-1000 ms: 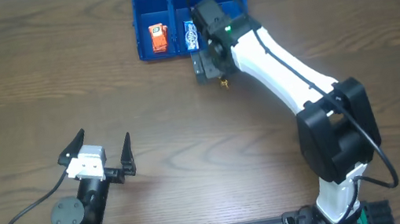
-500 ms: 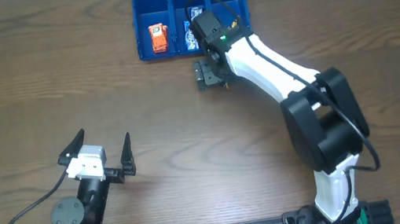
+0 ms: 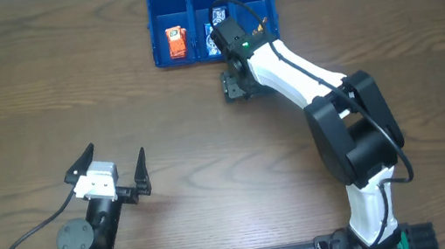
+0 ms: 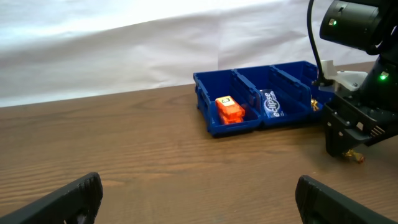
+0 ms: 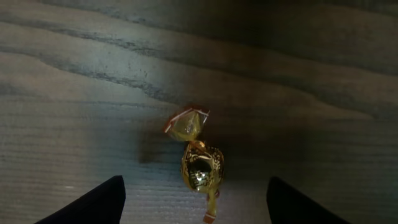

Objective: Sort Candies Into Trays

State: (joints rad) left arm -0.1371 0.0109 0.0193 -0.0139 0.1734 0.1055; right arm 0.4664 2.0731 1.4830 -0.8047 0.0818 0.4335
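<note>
Gold-wrapped candy [image 5: 200, 165] is lying on the wooden table [image 3: 39, 81] just outside the blue tray [image 3: 157, 30]'s near wall | right gripper [image 5: 194, 208] is hovering over it, fingers spread wide, tips cut off | orange candy [image 3: 178, 43] is sitting in the left compartment, blue candy [image 3: 212, 41] in the middle one, half hidden by the arm | left gripper [image 3: 116, 169] is gaping wide by the table's near edge

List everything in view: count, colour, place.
tray: 1, blue, three compartments, far side of the table
orange candy: 2, orange, tray's end compartment on the left arm's side
blue candy: 2, blue wrapper, middle compartment
gold candy: 2, gold wrapper, one on the table in front of the tray, one in the tray's right compartment
table: 1, brown wood
left gripper: 1, black fingers, open, near its base
right gripper: 1, black fingers, open, astride the gold candy on the table
</note>
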